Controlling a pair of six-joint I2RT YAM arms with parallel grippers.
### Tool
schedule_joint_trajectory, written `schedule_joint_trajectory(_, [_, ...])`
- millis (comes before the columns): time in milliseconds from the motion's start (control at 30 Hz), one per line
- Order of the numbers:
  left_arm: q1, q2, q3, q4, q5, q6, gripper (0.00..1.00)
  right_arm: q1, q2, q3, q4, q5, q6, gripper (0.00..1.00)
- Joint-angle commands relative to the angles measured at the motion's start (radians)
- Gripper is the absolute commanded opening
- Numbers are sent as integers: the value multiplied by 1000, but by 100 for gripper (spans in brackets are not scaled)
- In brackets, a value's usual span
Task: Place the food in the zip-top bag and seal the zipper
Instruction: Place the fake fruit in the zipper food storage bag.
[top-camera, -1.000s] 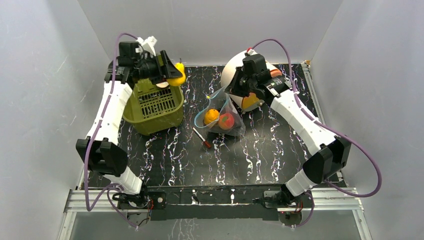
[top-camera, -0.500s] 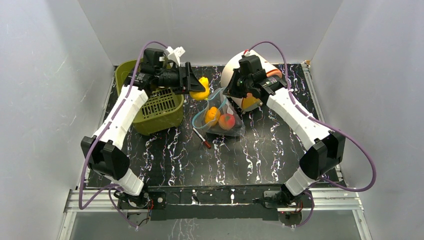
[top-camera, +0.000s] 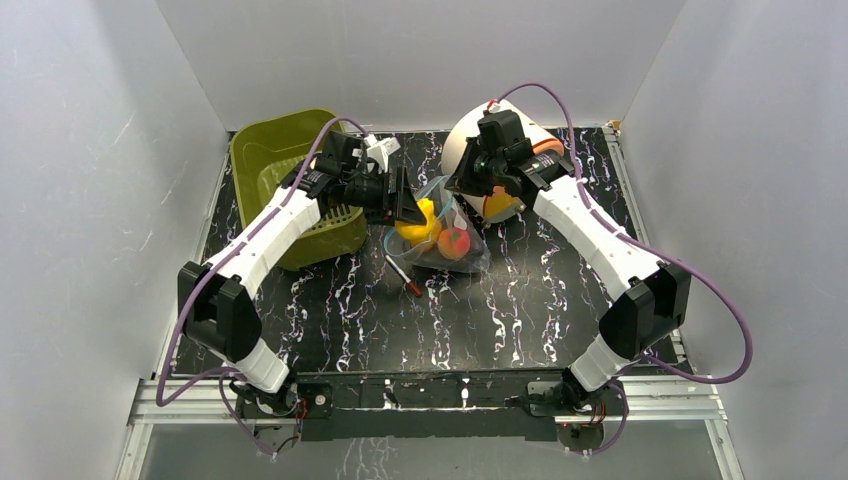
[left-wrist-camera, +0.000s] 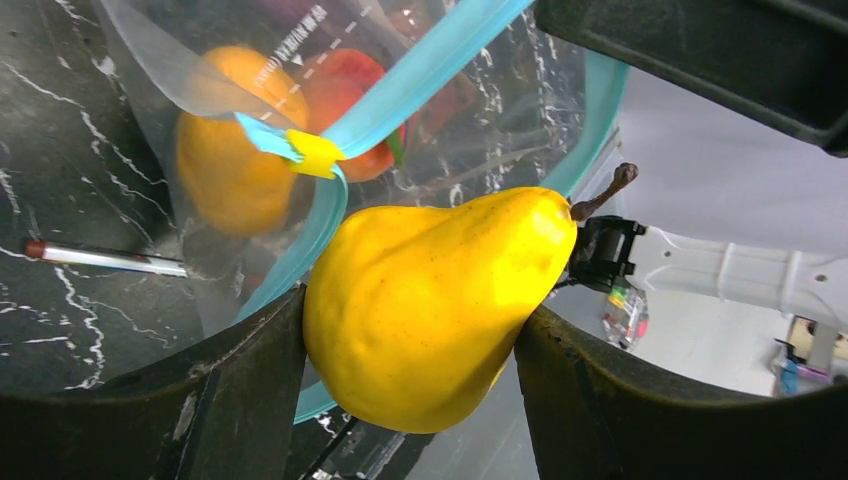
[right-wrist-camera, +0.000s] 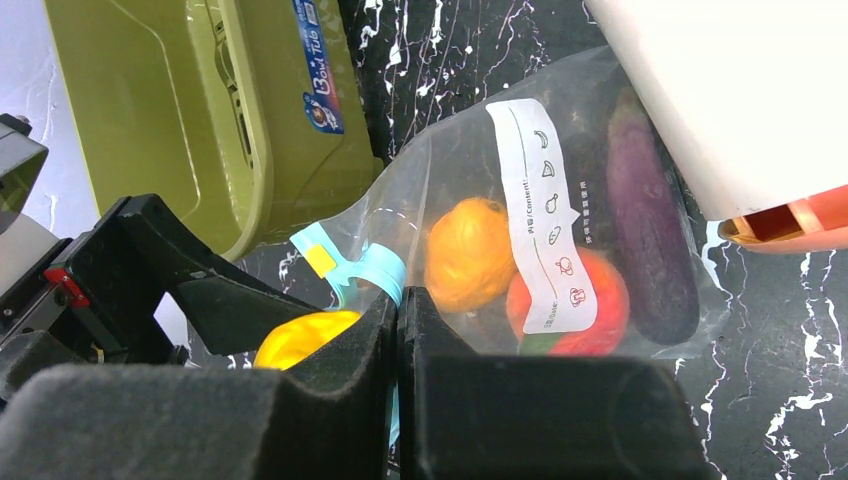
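Observation:
The clear zip-top bag (top-camera: 450, 235) lies at the table's middle with its teal zipper strip (left-wrist-camera: 420, 75) open; it also shows in the right wrist view (right-wrist-camera: 560, 200). Inside are an orange fruit (right-wrist-camera: 468, 252), a red-green peach (right-wrist-camera: 590, 305) and a purple piece (right-wrist-camera: 650, 225). My left gripper (top-camera: 415, 212) is shut on a yellow pear (left-wrist-camera: 440, 295) and holds it at the bag's mouth. My right gripper (top-camera: 462, 190) is shut on the bag's teal zipper edge (right-wrist-camera: 375, 270) and holds the mouth up.
An olive-green slotted basket (top-camera: 285, 185) stands at the back left. A thin red-tipped pen (top-camera: 403, 274) lies in front of the bag. A white rounded toy with orange parts (top-camera: 500, 150) sits behind the right gripper, against the back wall.
My left arm has swung from above the basket to the right and down, carrying the yellow pear to the bag's mouth. The right gripper has kept hold of the bag's edge.

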Motion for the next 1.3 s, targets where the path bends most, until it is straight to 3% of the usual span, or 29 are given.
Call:
schedule_joint_trajectory(0, [-14, -17, 4, 14, -60, 42, 18, -6, -58, 33, 50, -8, 6, 0])
schedule_joint_trajectory(267, [-73, 46, 58, -2, -139, 61, 24, -6, -80, 5, 64, -33, 20, 0])
schedule_joint_trajectory(700, [-107, 62, 128, 28, -196, 35, 61, -6, -72, 16, 73, -39, 13, 0])
schedule_joint_trajectory(1133, [-106, 55, 194, -49, -243, 67, 73, -6, -59, 34, 71, -50, 4, 0])
schedule_joint_trajectory(1267, [-107, 57, 189, -50, -236, 72, 80, -6, -58, 37, 70, -53, 2, 0])
